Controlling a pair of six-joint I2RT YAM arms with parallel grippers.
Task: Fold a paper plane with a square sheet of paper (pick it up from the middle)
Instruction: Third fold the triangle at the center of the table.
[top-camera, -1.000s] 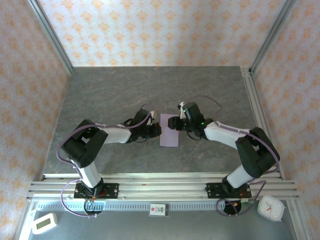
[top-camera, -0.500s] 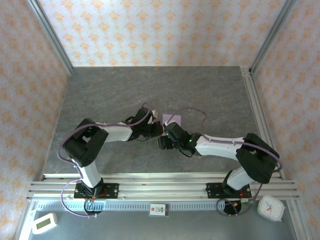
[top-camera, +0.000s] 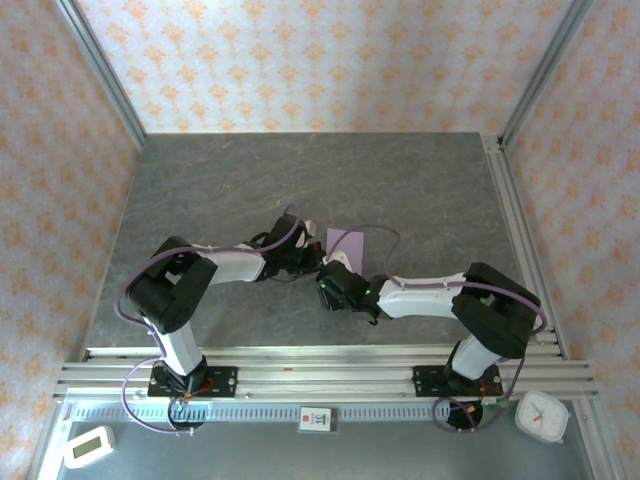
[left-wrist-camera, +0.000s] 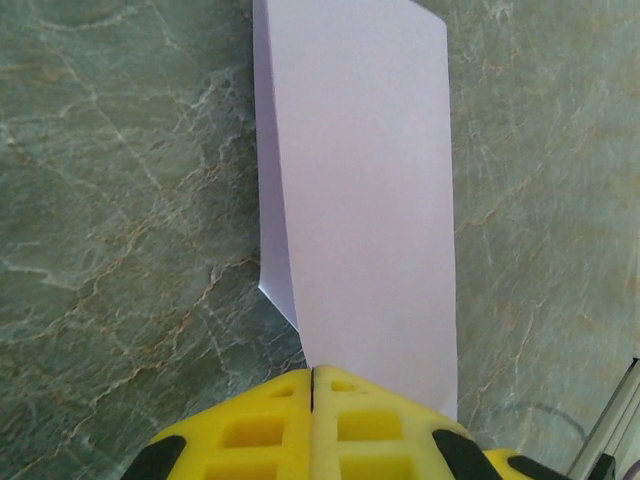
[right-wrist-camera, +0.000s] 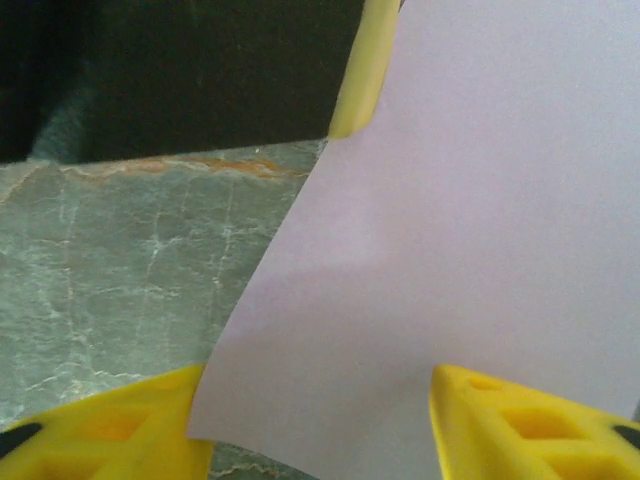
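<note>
Two grippers meet at the lilac sheet (left-wrist-camera: 360, 180), which lies on the grey table (left-wrist-camera: 120, 200) as a long strip. A second layer shows along its left edge.

The left gripper (left-wrist-camera: 312, 380) has its fingers pressed together with no gap. The strip starts right at their tips and runs straight ahead, its long axis in line with the fingers. I cannot tell whether the closed tips pinch that near end or only press it down onto the table.

The right gripper (right-wrist-camera: 318, 385) comes at the sheet from the other side. Its fingers stand roughly half apart, and a corner of the sheet lies across the gap between them, not clamped. From those fingers the sheet spreads ahead and to the right, and one yellow finger (right-wrist-camera: 365, 60) of the left gripper shows at its far edge.

Both grippers are at the sheet, so neither has any reach left to make. As I judge it, the left arm anchors one end of the strip. The right arm is then free to close on the corner for the next fold.
</note>
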